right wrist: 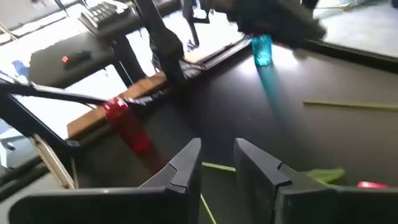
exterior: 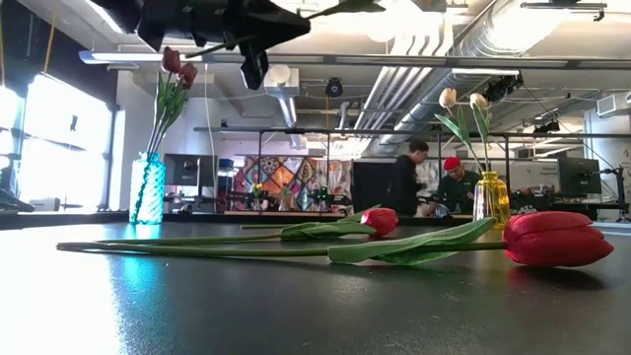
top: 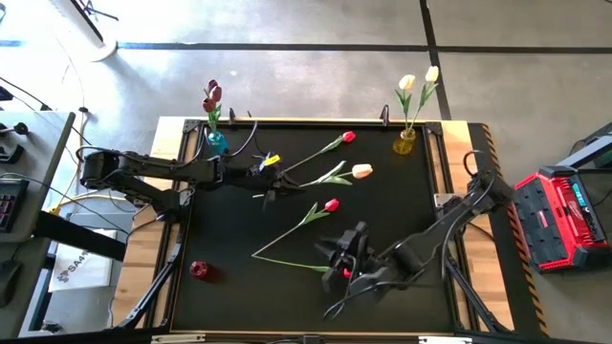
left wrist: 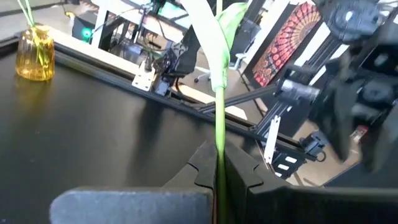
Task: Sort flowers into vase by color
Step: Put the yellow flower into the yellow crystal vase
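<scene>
My left gripper (top: 277, 182) is over the table's middle left, shut on a green tulip stem (left wrist: 219, 124). In the high view this stem lines up with the cream-headed tulip (top: 361, 171). A red tulip (top: 348, 137) lies beyond it, and another red tulip (top: 331, 204) lies mid-table. My right gripper (right wrist: 217, 149) is open above the stem (right wrist: 214, 167) of the nearest red tulip (exterior: 557, 237), which lies flat on the table. The blue vase (top: 217, 141) holds dark pink tulips, the yellow vase (top: 404, 143) holds cream ones, and the red vase (top: 199, 270) stands near the left front. My left gripper pinches the thin stem (left wrist: 219, 163) between its two fingers, and the stem runs straight out past the fingertips with a pale leaf (left wrist: 208, 31) farther along. In the low view the gripper (exterior: 237, 30) is high above the table with the stem lifted. The head is outside the wrist view.
The black mat has a raised frame along its far edge (top: 316, 121). The vases stand at the far left, far right and near left corners. A red toolbox (top: 559, 215) sits off the table's right side. People (exterior: 434, 177) are in the room behind.
</scene>
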`<action>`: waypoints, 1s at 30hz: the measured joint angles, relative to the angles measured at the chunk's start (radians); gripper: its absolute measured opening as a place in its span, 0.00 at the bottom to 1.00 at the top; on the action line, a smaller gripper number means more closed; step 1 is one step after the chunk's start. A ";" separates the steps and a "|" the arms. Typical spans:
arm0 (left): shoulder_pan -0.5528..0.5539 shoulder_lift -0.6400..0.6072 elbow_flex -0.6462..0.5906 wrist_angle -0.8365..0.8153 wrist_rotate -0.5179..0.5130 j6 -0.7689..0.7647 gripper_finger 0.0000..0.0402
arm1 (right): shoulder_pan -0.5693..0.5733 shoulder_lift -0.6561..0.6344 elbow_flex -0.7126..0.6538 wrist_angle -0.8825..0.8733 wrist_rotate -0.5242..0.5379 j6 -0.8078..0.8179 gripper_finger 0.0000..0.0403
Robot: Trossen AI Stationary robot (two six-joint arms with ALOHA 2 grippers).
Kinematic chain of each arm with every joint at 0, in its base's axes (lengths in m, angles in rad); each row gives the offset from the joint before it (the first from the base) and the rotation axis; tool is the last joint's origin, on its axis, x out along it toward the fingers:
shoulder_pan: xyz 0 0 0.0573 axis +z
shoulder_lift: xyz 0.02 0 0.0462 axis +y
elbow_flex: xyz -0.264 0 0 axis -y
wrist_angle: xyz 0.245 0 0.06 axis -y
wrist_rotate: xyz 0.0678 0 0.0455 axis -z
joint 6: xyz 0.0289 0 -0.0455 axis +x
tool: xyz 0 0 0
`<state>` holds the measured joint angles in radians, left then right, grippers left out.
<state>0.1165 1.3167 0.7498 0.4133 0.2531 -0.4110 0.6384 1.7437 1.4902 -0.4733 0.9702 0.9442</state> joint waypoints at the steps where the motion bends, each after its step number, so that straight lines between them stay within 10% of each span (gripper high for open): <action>1: 0.000 0.000 0.000 0.007 0.000 0.000 0.00 | 0.000 0.013 0.000 -0.027 0.005 0.028 0.21; 14: 0.002 0.000 0.000 0.028 -0.030 0.012 0.00 | 0.025 0.159 0.000 -0.201 -0.011 0.306 0.21; 22: 0.008 0.000 0.000 0.027 -0.033 0.028 0.00 | -0.001 0.167 0.000 0.044 -0.050 0.108 0.21; 30: 0.008 0.000 0.000 0.024 0.003 0.029 0.00 | -0.110 0.166 0.000 0.535 -0.325 -0.274 0.20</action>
<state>0.1249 1.3170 0.7498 0.4374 0.2563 -0.3824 0.5280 1.9094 1.4902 0.0613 0.6447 0.6704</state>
